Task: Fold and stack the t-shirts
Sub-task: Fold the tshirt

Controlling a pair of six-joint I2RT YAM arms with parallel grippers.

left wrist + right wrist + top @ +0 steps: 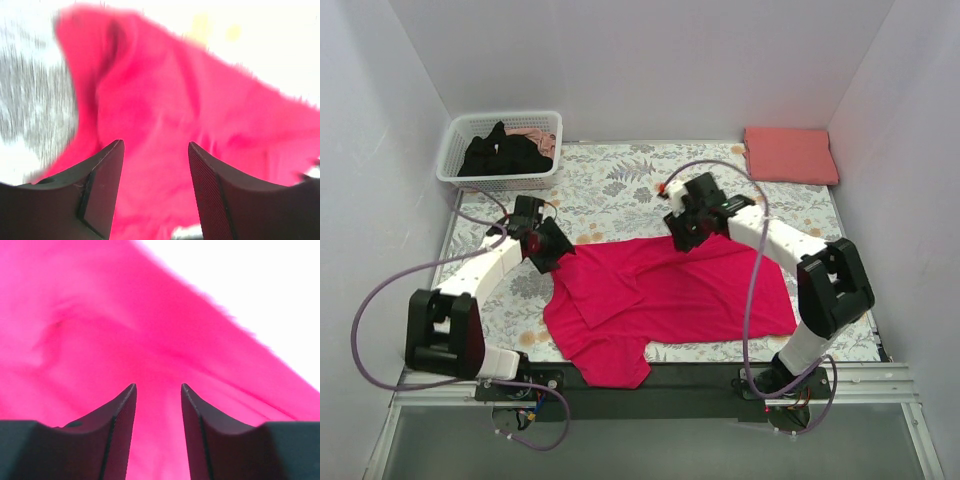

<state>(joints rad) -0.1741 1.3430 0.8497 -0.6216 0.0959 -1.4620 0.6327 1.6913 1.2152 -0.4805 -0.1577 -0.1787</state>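
In the overhead view, the crimson t-shirt [670,300] is lying spread out and rumpled on the floral cloth [620,185] that is covering the table. Its near edge is reaching the cloth's front border between the two arm bases. One flap is lying doubled over on its left half, and a sleeve is trailing toward the near-left. The left gripper [554,252] is hanging over the shirt's far-left corner, and the right gripper [682,236] is hanging over its far edge near the middle. The salmon-pink t-shirt [790,155] is sitting folded flat at the far-right corner of the cloth, well apart from both arms. The black t-shirt [505,155] is sitting bunched inside the white basket [455,150] at the far-left corner.

In the left wrist view, the left gripper [155,142] is holding its fingers spread, released, with nothing between them. The crimson fabric is filling the frame beyond the tips, and a blurred strip of floral cloth is showing at the left.

In the right wrist view, the right gripper [158,386] is also standing released, with a narrower gap between its fingers. Crimson fabric is showing through that gap. The view is washed out, so I cannot tell whether the tips are touching the shirt.
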